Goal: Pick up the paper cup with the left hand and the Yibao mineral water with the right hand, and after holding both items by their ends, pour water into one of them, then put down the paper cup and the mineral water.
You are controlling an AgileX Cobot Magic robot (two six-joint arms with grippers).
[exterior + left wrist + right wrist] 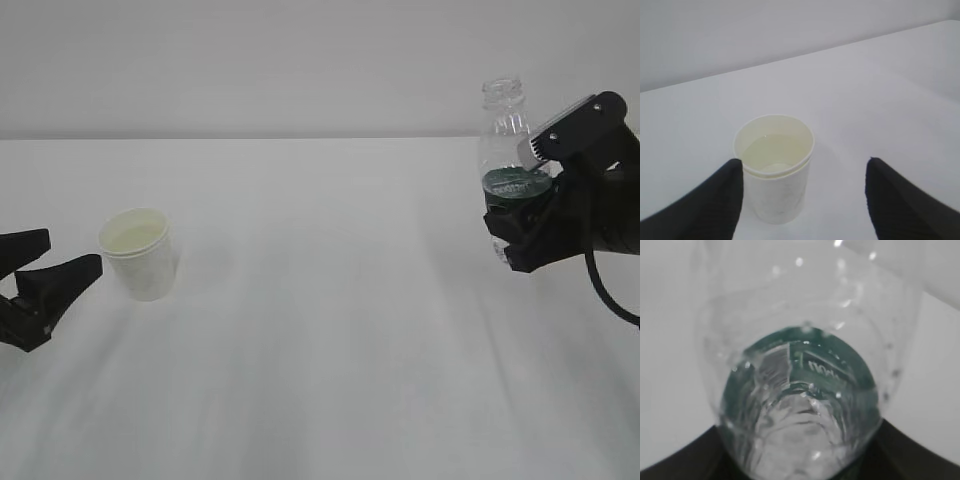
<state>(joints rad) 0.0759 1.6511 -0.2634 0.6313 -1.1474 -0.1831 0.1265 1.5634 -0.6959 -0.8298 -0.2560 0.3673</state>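
White table [330,380] and pale wall fill the scene. Ahead of the released left claw [802,200], between its fingers, the paper cup [774,167] stands upright holding water. Right claw [520,240] grasps the uncapped Yibao mineral water [505,160], raised upright.

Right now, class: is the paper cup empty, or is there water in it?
Water is in it. The left wrist view shows a clear liquid surface partway up inside the upright paper cup.

White paper cup [140,255], clear ribbed bottle [505,160] with dark green, white-printed label band.
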